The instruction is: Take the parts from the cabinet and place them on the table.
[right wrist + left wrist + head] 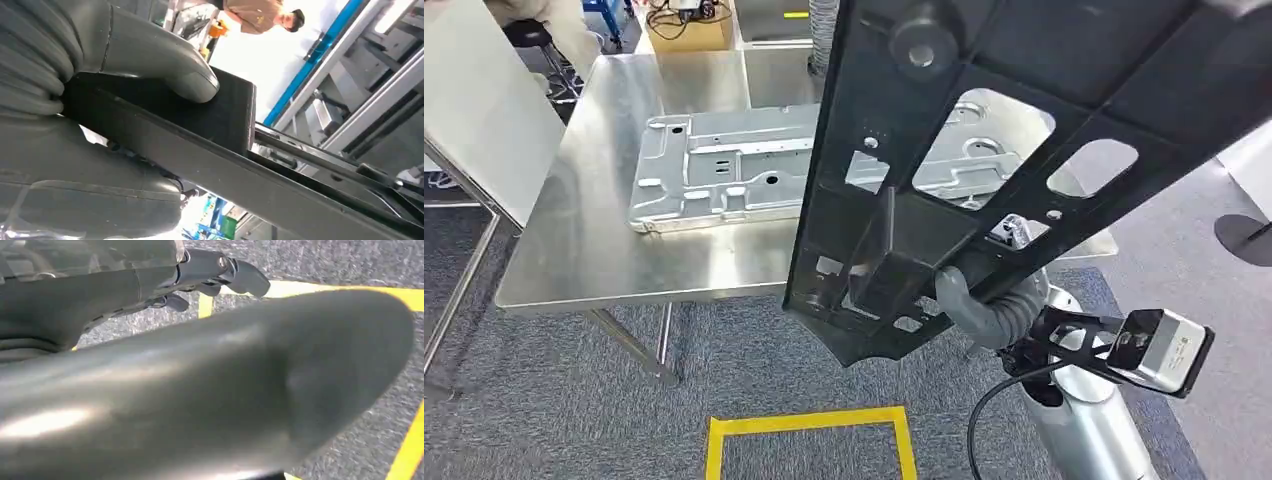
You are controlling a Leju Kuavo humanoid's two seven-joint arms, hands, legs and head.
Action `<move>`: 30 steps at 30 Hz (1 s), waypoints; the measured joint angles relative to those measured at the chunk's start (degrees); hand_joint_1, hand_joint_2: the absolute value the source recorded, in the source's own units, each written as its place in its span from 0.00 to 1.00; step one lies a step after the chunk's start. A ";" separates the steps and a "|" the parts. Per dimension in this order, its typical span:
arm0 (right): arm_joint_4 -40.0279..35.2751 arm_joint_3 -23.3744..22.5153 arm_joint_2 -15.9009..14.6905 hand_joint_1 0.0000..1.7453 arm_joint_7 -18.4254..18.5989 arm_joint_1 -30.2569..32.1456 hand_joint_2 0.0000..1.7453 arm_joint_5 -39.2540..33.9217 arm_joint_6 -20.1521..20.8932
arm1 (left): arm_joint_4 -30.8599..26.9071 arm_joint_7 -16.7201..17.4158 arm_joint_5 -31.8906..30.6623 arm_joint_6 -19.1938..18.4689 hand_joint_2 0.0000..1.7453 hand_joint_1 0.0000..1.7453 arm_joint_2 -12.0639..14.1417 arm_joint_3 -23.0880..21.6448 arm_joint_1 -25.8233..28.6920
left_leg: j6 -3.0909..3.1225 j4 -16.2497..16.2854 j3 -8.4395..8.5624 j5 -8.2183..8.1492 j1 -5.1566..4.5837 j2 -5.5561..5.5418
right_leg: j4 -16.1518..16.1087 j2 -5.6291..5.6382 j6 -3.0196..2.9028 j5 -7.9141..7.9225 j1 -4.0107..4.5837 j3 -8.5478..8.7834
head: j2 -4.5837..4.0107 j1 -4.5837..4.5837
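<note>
A long black plastic part with cut-outs hangs tilted over the near right of the steel table. My right hand grips its lower end from below. Up close in the right wrist view, the thumb presses on a block of the black part. A silver pressed-metal part lies flat on the table, partly hidden behind the black one. My left hand hangs over the grey floor with nothing in it, its dark fingers stretched out.
A yellow taped square marks the carpet in front of the table. A cardboard box stands beyond the far edge. A light panel on a frame leans at the left. A person in brown stands farther off.
</note>
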 joint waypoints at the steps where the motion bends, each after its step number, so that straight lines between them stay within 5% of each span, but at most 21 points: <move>1: -0.13 -0.15 0.00 1.00 0.00 -0.01 1.00 0.00 0.00 | 0.00 0.00 -0.07 0.00 0.00 0.00 0.00 -0.02 -0.07 | -0.11 -0.04 0.79 -0.51 -0.13 -0.03 | -5.33 -0.03 -0.55 3.41 0.21 1.93 | 0.00 0.00; 2: -0.33 -0.30 0.00 1.00 0.00 -0.01 1.00 0.00 0.00 | 0.00 0.00 -0.09 0.00 0.00 0.00 -0.02 -0.04 -0.07 | -0.24 -0.16 1.11 -1.03 -0.12 -0.03 | -10.01 -0.23 -1.35 6.62 0.58 3.55 | 0.00 0.04; 3: -0.35 -0.44 0.00 1.00 -0.04 0.05 1.00 0.00 -0.02 | 0.04 0.00 -0.17 0.00 0.00 0.00 -0.11 -0.04 -0.20 | -0.72 -0.06 1.70 -1.40 -0.33 -0.08 | -10.24 -0.32 -1.33 4.97 0.89 3.47 | 0.00 -0.15; 8: -1.01 -0.52 -0.15 1.00 0.02 0.12 1.00 0.04 -0.17 | 0.04 0.02 -0.44 0.00 0.00 0.00 0.20 -0.04 -0.34 | -2.05 2.53 1.53 -1.76 -0.20 -0.01 | -11.65 -0.11 -2.56 5.13 0.44 5.61 | 0.00 0.11; 12: -1.18 -0.52 -0.17 1.00 0.00 0.19 1.00 0.04 -0.02 | 0.04 0.00 -0.52 -0.24 0.00 0.00 0.20 -0.09 -0.46 | -3.16 17.09 -7.71 -8.06 0.17 -0.02 | -11.78 -0.08 -3.13 3.80 0.54 6.85 | 0.00 -0.15; 13: -1.18 -0.52 -0.17 1.00 0.00 0.35 1.00 0.04 -0.02 | 0.04 0.00 -0.50 -0.26 0.00 0.00 0.24 -0.07 -0.32 | -3.30 17.94 -8.99 -7.97 0.23 -0.02 | -11.77 0.04 -3.12 3.42 0.55 7.29 | 0.00 -0.20; 14: -1.18 -0.52 -0.17 1.00 -0.02 0.39 1.00 0.04 0.00 | 0.04 0.00 -0.50 -0.26 0.00 0.00 0.26 -0.07 -0.26 | -3.35 16.35 -9.00 -6.42 0.27 -0.01 | -11.75 0.16 -3.05 3.03 0.54 7.84 | 0.00 -0.17; 17: -1.18 -0.52 -0.17 1.00 -0.09 0.38 1.00 0.02 0.09 | 0.04 0.00 -0.46 -0.26 0.00 0.00 0.44 -0.07 -0.19 | -2.67 1.75 -4.43 4.33 0.27 0.00 | -11.82 0.24 -2.54 1.46 0.52 9.81 | 0.00 -0.17; 19: -1.14 -0.52 -0.17 1.00 -0.24 0.28 1.00 -0.04 0.15 | 0.04 0.00 -0.44 -0.28 0.00 0.00 0.57 -0.09 -0.34 | -1.90 0.21 -4.28 1.80 -0.22 0.02 | -11.65 0.33 -1.97 1.16 0.68 9.68 | 0.00 -0.17; 20: -1.14 -0.52 -0.17 1.00 -0.22 0.28 1.00 -0.07 0.15 | 0.04 0.00 -0.44 -0.28 0.00 0.00 0.57 -0.07 -0.24 | -1.41 0.24 -4.24 3.06 -0.26 0.00 | -11.72 0.36 -1.61 0.89 0.70 9.66 | 0.00 -0.06; 22: -1.18 -0.55 -0.20 1.00 -0.28 0.15 1.00 -0.13 0.15 | 0.04 0.00 -0.44 -0.28 0.00 0.00 0.61 -0.07 -0.16 | -0.80 -0.08 -3.72 2.70 -0.13 -0.01 | -11.18 0.34 -1.05 0.88 0.83 10.15 | 0.00 -0.04; 24: -1.22 -0.59 -0.20 1.00 -0.37 -0.06 1.00 -0.18 0.15 | 0.04 -0.04 -0.46 -0.28 0.00 0.00 0.59 -0.07 -0.32 | -0.32 -0.50 -2.46 2.52 0.28 -0.07 | -8.15 0.20 -0.38 -0.69 0.63 9.10 | 0.00 0.22; 27: -1.25 -0.68 -0.20 1.00 -0.26 -0.22 1.00 -0.24 0.00 | 0.04 -0.11 -0.48 -0.39 0.00 0.00 0.61 -0.07 -0.48 | 0.04 -0.48 -1.80 1.68 0.23 -0.07 | 4.43 0.09 0.38 -5.47 0.13 1.22 | 0.00 0.48; 28: -1.25 -0.68 -0.20 1.00 -0.02 -0.21 1.00 -0.24 0.00 | 0.04 -0.11 -0.50 -0.42 0.00 0.00 0.61 -0.07 -0.48 | 0.00 -0.46 -1.39 1.28 0.23 -0.08 | 6.65 0.06 0.50 -5.57 0.07 -0.91 | 0.00 0.52; 30: -1.33 -0.79 -0.20 1.00 0.04 -0.22 1.00 -0.35 0.00 | 0.04 -0.11 -0.55 -0.50 0.00 0.00 0.63 -0.07 -0.37 | -0.17 -0.46 -0.25 0.42 0.24 -0.15 | 2.30 -0.03 0.39 -1.07 -0.11 -0.37 | 0.00 0.53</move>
